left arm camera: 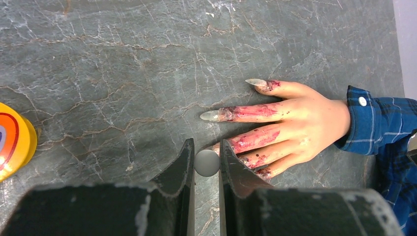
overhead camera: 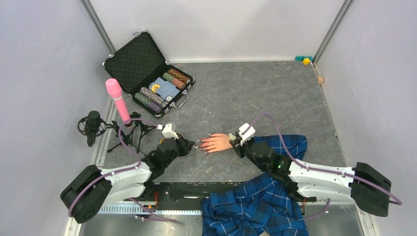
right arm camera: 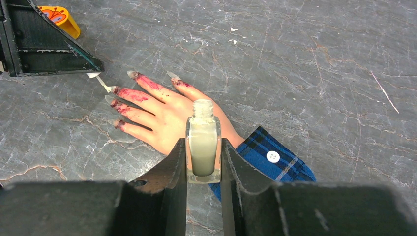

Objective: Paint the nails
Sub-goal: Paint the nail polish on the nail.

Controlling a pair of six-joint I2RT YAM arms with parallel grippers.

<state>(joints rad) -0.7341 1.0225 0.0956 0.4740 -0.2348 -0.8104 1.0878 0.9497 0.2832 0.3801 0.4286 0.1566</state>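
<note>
Nails [left arm camera: 211,115] look mostly unpainted; our left hand [left arm camera: 206,147] pinches the brush [right arm camera: 102,83] by them, right hand [right arm camera: 203,143] grips the bottle [right arm camera: 202,120].

The top view looks down from above and behind both arms onto the whole table [overhead camera: 275,88]. Each wrist view sits close above the table, looking past the left gripper [left arm camera: 206,146] and right gripper [right arm camera: 203,143] from opposite sides. All three share the mannequin hand [overhead camera: 216,142] at the centre.

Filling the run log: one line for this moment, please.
left pincer: shut on brush | tip: at nail | right pincer: shut on bottle
</note>
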